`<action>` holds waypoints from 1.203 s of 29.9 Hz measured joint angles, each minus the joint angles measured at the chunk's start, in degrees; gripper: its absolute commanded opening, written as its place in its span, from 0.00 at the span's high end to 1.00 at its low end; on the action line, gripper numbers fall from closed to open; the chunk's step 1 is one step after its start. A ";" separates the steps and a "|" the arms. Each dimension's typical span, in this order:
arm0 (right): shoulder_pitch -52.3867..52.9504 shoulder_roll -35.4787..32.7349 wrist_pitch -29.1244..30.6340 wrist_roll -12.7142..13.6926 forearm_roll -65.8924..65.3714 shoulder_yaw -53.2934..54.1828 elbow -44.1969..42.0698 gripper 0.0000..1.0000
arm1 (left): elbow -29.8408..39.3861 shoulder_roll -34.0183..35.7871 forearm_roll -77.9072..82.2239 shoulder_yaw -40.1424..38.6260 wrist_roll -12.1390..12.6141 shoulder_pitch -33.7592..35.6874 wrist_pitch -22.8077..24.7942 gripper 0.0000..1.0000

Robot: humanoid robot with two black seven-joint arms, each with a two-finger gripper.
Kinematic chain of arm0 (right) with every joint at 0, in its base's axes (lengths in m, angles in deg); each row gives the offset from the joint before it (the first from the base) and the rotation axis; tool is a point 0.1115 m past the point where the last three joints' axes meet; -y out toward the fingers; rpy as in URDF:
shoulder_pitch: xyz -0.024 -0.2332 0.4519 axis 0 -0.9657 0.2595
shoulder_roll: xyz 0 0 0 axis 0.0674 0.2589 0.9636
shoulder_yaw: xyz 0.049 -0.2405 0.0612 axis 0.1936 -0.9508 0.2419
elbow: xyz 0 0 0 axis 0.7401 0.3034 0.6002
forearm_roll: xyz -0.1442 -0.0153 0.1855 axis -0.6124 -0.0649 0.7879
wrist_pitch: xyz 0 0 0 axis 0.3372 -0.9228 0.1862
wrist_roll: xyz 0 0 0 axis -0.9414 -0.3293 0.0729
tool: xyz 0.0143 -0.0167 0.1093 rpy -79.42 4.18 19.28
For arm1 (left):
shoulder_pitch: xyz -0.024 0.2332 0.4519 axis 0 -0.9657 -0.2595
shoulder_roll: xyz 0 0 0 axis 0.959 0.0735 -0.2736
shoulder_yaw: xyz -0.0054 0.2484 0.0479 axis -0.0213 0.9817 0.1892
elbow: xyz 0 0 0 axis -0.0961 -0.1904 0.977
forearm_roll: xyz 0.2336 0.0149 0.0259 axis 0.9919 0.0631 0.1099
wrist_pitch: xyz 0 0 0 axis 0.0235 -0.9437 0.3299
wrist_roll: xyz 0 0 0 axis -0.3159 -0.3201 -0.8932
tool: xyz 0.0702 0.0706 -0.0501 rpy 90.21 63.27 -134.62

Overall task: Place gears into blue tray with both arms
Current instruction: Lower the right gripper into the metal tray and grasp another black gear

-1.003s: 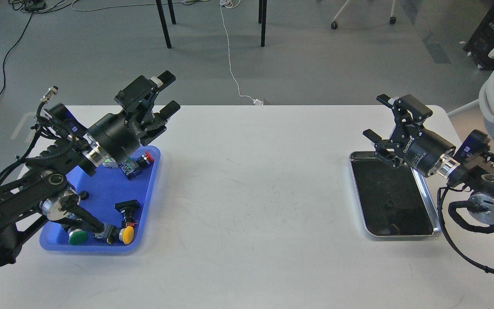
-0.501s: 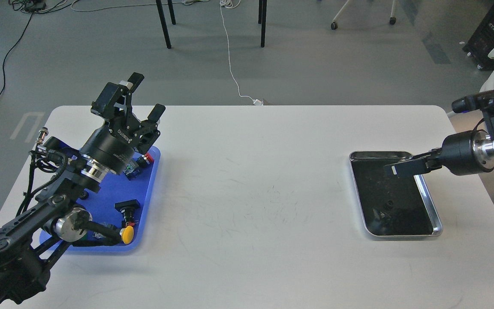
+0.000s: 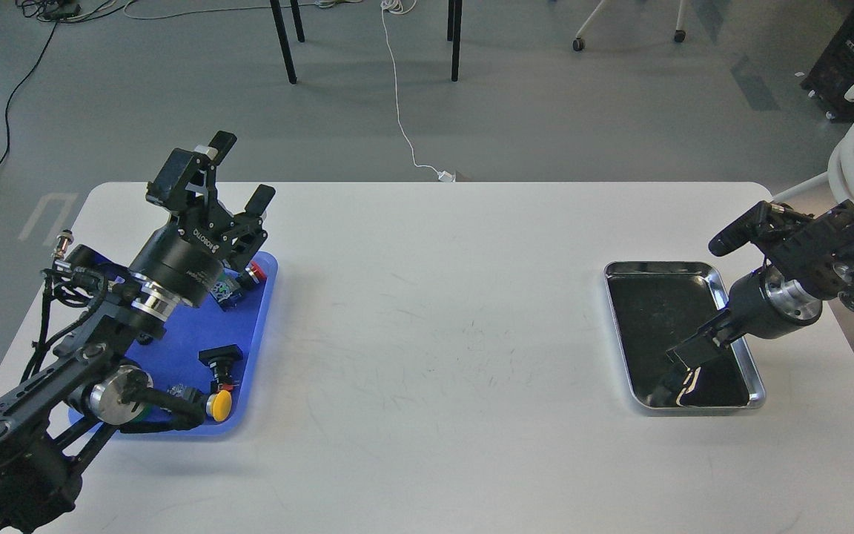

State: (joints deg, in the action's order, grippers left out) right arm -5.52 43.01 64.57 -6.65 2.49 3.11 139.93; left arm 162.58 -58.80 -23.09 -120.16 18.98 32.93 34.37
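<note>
Reaching into the silver tray (image 3: pixel 755 380) with the right tool (image 3: pixel 686 362) for a gear

The right tool is seen low over the near end of the tray's black lining, end-on and dark, so its spread cannot be told; no gear can be made out there against the lining. The left tool (image 3: pixel 238 174) is held wide and empty above the far end of the blue tray (image 3: pixel 258 326), where push-buttons (image 3: pixel 218 404) lie. A pick is judged to be in hand; next, a precise pinch on a tiny disc is called for, then a carry across the desk (image 3: pixel 434 348)
</note>
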 measured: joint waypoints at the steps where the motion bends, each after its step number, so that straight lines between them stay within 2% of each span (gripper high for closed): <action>1: -0.38 0.53 -0.07 0.00 0.02 0.00 -0.46 0.18 | 0.00 -0.03 0.00 -0.02 0.00 -0.01 0.00 0.02; 8: -2.47 3.20 -1.79 0.00 0.19 0.00 -3.25 0.28 | 0.00 -0.17 0.00 -0.12 0.00 -0.04 0.00 0.02; 22: -5.00 3.83 -3.87 0.00 0.31 0.20 -5.14 0.34 | 0.00 -0.32 -0.01 -0.13 0.00 -0.16 0.02 0.02; 27: -5.45 4.14 -4.16 -0.01 0.32 0.25 -5.48 0.43 | 0.00 -0.60 -0.01 -0.13 0.00 -0.20 0.00 0.02; 36: -5.47 4.34 -4.66 0.00 0.32 0.27 -5.64 0.67 | 0.00 -0.37 -0.01 -0.13 0.00 -0.21 0.00 0.02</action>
State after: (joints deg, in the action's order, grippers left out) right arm -10.99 47.36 59.91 -6.65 2.81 3.38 134.29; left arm 162.58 -59.17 -23.10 -120.28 18.98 32.72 34.36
